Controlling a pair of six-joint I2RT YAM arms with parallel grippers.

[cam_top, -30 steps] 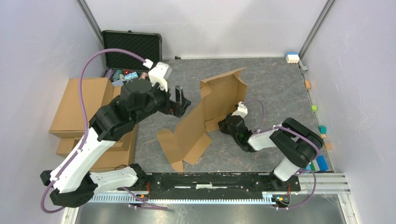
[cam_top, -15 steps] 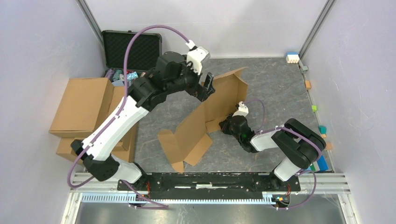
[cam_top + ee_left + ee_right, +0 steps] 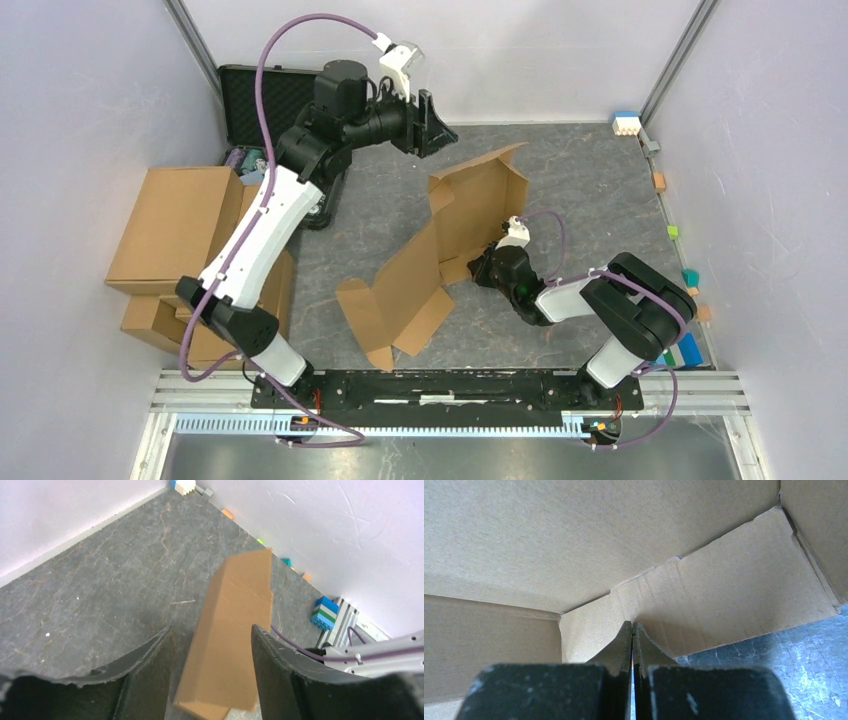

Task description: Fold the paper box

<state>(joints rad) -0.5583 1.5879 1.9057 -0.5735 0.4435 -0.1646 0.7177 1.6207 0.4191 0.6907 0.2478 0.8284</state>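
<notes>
Left tool (image 3: 211, 630) rose; its fingers (image 3: 150, 675) crop paper box (image 3: 235, 630).

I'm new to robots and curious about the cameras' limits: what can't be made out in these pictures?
Top view: the left arm covers part of the black case; the small colourful things inside it are too small to name.
Left wrist view: the lower part of the paper box is cut off by the bottom edge and the fingers.
Right end effector: shut; its wrist hides the tips from above, and whether they touch the box is unclear.
</notes>
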